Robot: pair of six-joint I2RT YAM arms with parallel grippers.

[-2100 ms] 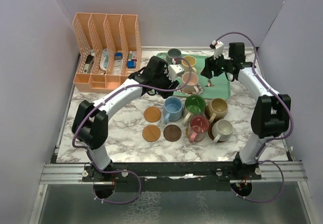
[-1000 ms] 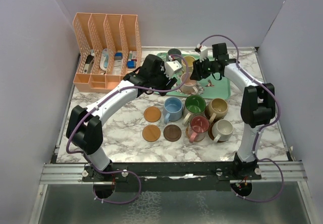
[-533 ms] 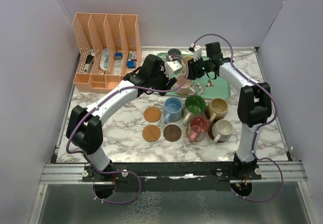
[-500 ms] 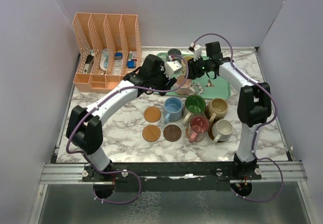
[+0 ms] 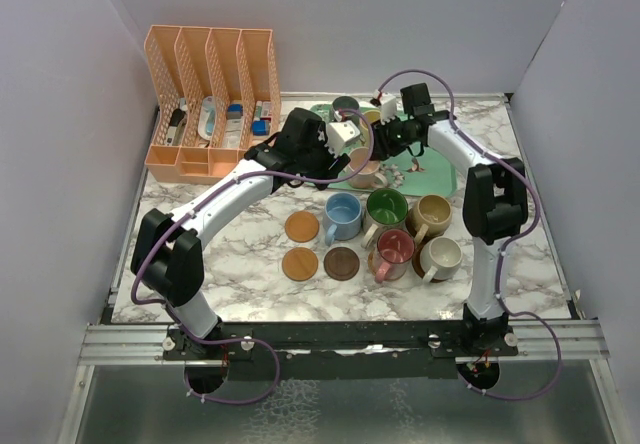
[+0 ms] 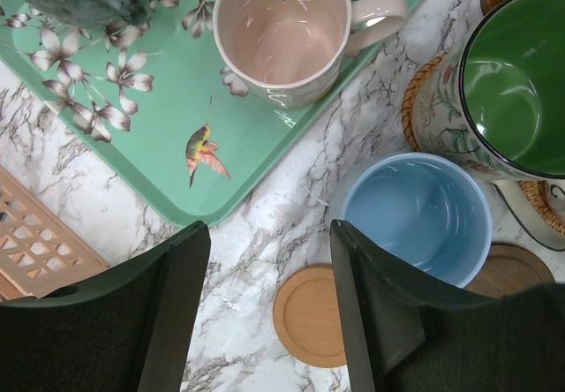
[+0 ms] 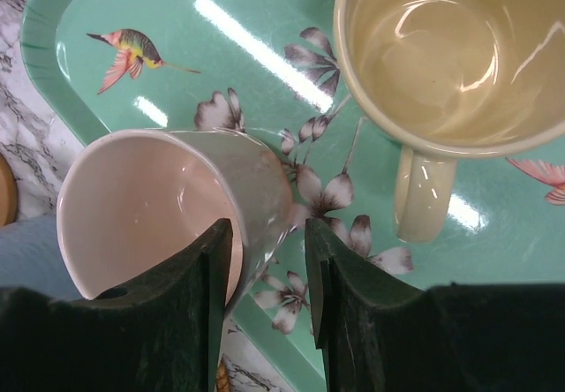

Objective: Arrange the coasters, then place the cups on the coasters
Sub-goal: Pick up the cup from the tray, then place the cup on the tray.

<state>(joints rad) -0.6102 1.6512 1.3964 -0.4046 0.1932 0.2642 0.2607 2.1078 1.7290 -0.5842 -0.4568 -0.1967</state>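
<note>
Left gripper (image 6: 269, 233) hangs with jaws apart, empty, over the near edge of the tray (image 6: 159, 136), barely moved. Right gripper (image 7: 267, 229) has swung left across the tray to straddle the wall of the pink cup (image 7: 150, 207), one finger inside; clamped or not, cannot tell. Cup sits on the tray yet, by its near edge, and is likely next for a bare coaster (image 6: 309, 317).

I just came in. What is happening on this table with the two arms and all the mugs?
The right hand straddles the wall of the pink mug, one finger inside and one outside. That mug is on the green tray, together with the yellow mug and the grey mug. The left hand hovers open and empty above the table, near the blue mug. Three coasters lie bare, with five mugs grouped beside them.
</note>
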